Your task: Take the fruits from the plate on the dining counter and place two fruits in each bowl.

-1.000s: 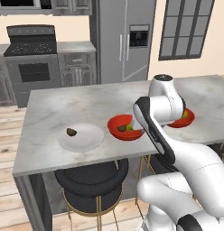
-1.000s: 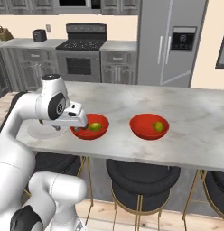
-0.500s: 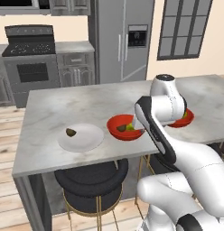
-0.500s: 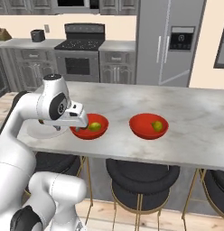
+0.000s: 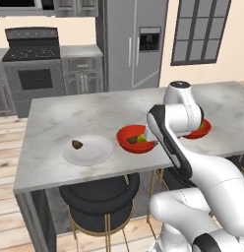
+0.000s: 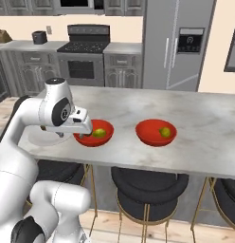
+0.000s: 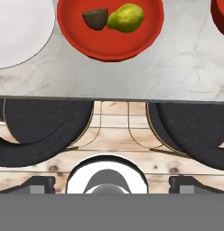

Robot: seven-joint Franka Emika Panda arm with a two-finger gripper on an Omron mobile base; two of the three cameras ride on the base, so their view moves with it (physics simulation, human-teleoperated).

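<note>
Red bowl (image 7: 109, 28) with a dark fruit (image 7: 95, 19) and a pear (image 7: 126, 18) lies ahead of the spread, empty hand (image 6: 84, 128).

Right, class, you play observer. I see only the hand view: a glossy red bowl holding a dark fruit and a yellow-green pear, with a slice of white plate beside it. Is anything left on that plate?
Observer: Yes. One dark brown rounded fruit lies on the flat white plate, near its rim.
Operator: And the second red bowl, cut off at my edge?
Observer: That second glossy red bowl holds a single yellow-green pear.
Operator: How are the three dishes laid out?
Observer: In a row along the light-grey marbled counter: the plate, then the red bowl with two fruits, then the second bowl.
</note>
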